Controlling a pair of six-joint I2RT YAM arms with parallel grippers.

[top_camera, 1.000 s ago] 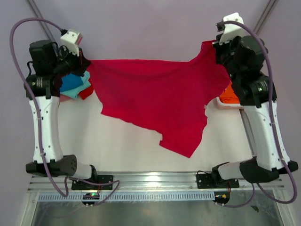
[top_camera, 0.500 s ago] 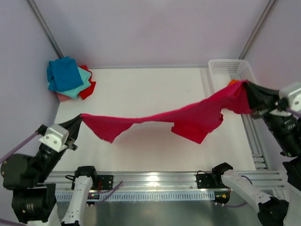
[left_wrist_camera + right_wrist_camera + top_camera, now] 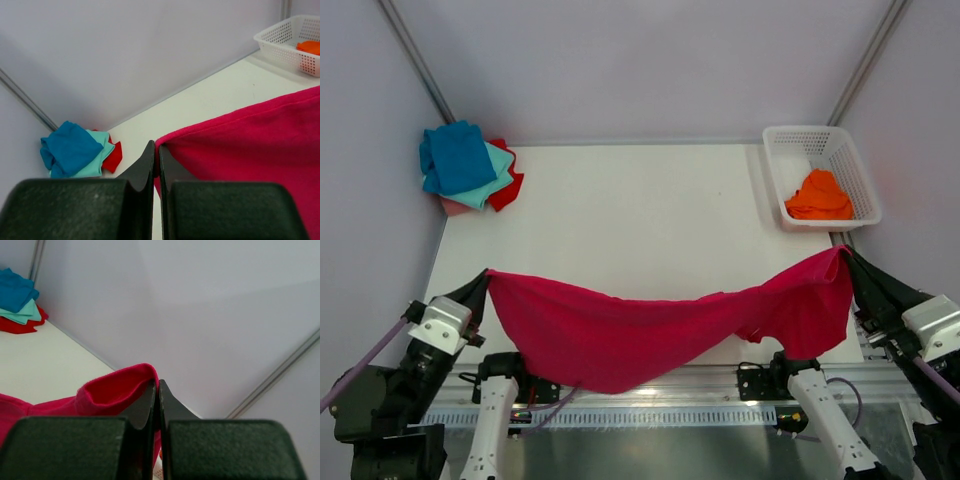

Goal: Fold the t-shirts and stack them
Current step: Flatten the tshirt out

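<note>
Fingers (image 3: 142, 172) of my left gripper (image 3: 487, 277) and right gripper (image 3: 842, 253) are clamping opposite ends of the crimson shirt (image 3: 650, 335), which I'm stretching crosswise between them, apparently sagging over the table (image 3: 620, 210) edge.

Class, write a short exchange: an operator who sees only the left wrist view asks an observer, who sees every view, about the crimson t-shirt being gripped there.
Operator: My left gripper pinches a crimson t-shirt. What holds its other end?
Observer: The right gripper is shut on the opposite corner.
Operator: Is the cloth stretched flat between them?
Observer: No. From above it sags in the middle, and the lowest part hangs across the near edge of the table.
</note>
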